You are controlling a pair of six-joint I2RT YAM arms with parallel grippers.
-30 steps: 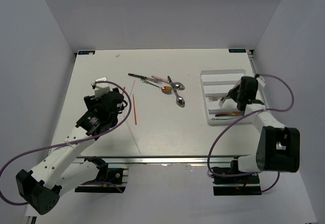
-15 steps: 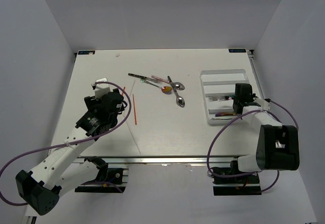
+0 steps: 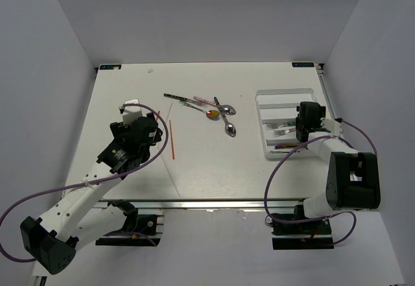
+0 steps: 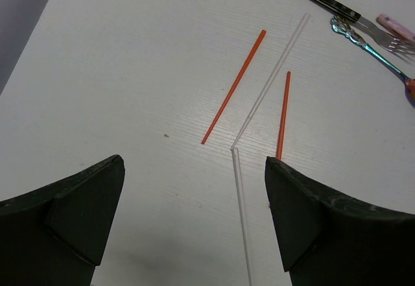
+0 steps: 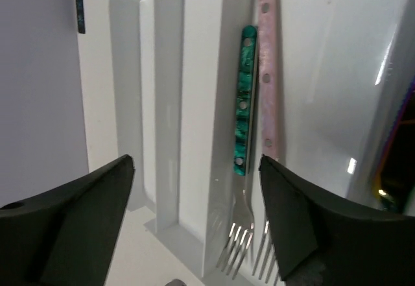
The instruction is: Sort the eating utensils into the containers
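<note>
We start at the white tray [image 3: 283, 92], which sits at the right side of the table [image 3: 214, 169]. Two forks lie flat in it, side by side in one slot: a green fork [image 5: 245, 98] and a pink fork [image 5: 267, 72]. In the nearest slot there is a dark thing [image 3: 290, 146] with a bit of yellow on it, but we cannot tell what it is. The thin slots next to the forks look bare. The right pincer [image 5: 194, 169] hangs just over the forks. Its jaws are wide apart and there is nothing in them, so we think these two forks are done. Further left, at the far middle of the table, a small bunch lies out: a dark fork, silver spoons [image 3: 229, 129] and a gold spoon [image 3: 211, 113] with a teal handle. Left of those lie the red chopsticks [image 4: 235, 85] and the white chopsticks [image 4: 272, 78], thin and flat on the table. The left pincer [image 4: 193, 169] hangs over their near ends. It is wide open too, and it holds nothing. So we think only a small part of the job is done. The dark fork, the spoons and all the chopsticks are not in the tray yet, and they are well apart from it.
</note>
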